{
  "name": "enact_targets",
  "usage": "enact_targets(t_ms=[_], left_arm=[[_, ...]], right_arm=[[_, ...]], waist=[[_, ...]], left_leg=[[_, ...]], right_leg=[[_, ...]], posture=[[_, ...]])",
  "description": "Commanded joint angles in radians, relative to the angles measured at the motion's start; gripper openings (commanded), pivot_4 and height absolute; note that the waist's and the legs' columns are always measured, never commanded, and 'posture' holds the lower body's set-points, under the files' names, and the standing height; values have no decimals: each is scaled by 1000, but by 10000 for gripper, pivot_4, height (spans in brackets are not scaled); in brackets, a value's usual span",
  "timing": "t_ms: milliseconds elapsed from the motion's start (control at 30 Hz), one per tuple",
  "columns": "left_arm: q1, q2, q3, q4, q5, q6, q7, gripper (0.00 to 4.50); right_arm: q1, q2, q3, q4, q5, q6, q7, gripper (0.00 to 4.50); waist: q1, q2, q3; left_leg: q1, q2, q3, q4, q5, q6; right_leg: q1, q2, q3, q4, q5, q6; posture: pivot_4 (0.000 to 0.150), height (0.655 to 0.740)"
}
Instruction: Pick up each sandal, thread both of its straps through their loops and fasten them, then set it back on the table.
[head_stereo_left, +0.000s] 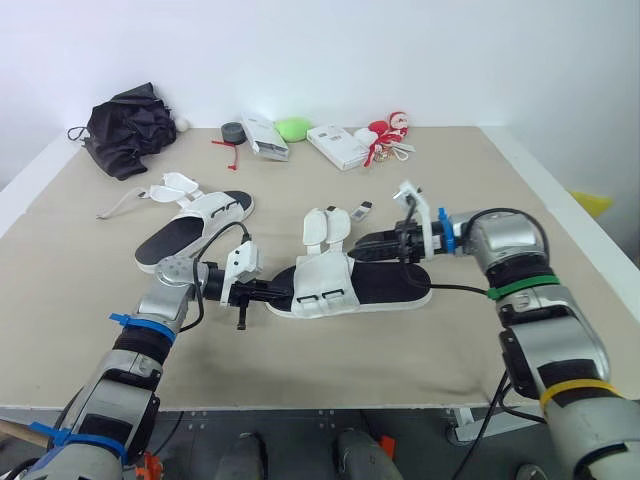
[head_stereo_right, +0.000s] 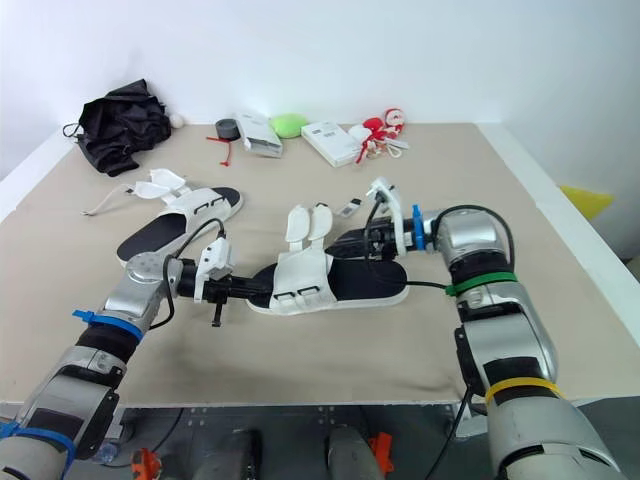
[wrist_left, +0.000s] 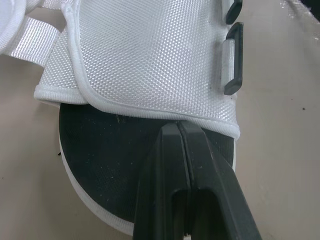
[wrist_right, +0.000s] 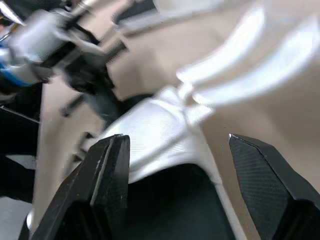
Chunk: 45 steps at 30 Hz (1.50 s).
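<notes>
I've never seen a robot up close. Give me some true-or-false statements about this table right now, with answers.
1. A near sandal and a far sandal lie on the table. True.
2. The right gripper is open. True.
3. The near sandal is lifted off the table. False: it lies flat on it.
4. The near sandal's straps are fastened. False: they stick out loose.
5. The black bundle sits at the far right corner. False: far left corner.

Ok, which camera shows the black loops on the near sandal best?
Left wrist view: the loops show large, at the edge of the white upper. Eye views show them as small dark slots; in the right wrist view I can't make them out.
</notes>
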Motion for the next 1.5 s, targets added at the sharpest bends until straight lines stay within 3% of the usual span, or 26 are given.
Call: enact_targets(t_ms=[33,533,1267,1333,1367,1433,1500], left_arm=[[39,7,-45,59,71,11,9,0],[-9,17,-73,138,129,-127,-36,0],[21,-1,-67,113,118,-106,-32,0],[23,-2,-66,110,119,-104,-31,0],[24,-3,-65,109,119,-103,-30,0],[25,-5,-65,106,119,-102,-29,0],[24,-7,-67,109,121,-103,-28,0]], right_arm=[[-69,31,-14,71,-28,-56,-11,33914],[-222,167,-198,356,-13,-180,-140,33914],[-302,234,-446,413,56,-233,-357,33914],[-302,236,-457,408,62,-248,-358,28732],[-301,237,-465,407,66,-249,-361,22988],[-297,235,-466,395,66,-251,-339,17070],[-294,230,-469,379,74,-248,-308,15179]], waist=[[1,0,0],[-3,1,0],[-4,1,0],[-4,1,0],[-4,1,0],[-4,1,0],[-4,1,0]], left_leg=[[-1,0,0,0,0,0],[-2,0,-1,-1,0,0],[-2,0,-1,-2,0,0],[-2,0,-1,-3,0,0],[-2,0,-1,-3,0,0],[-2,0,-1,-3,0,0],[-2,0,-1,-4,0,0]], right_leg=[[-1,0,0,0,0,0],[-1,2,0,0,-1,2],[-2,1,0,0,-2,1],[-2,1,0,0,-2,1],[-2,1,0,-1,-2,1],[-2,1,0,-1,-2,1],[-2,1,0,-1,-2,1]], posture=[[1500,7380],[1500,7380],[1500,7380],[1500,7380],[1500,7380],[1500,7380],[1500,7380]])
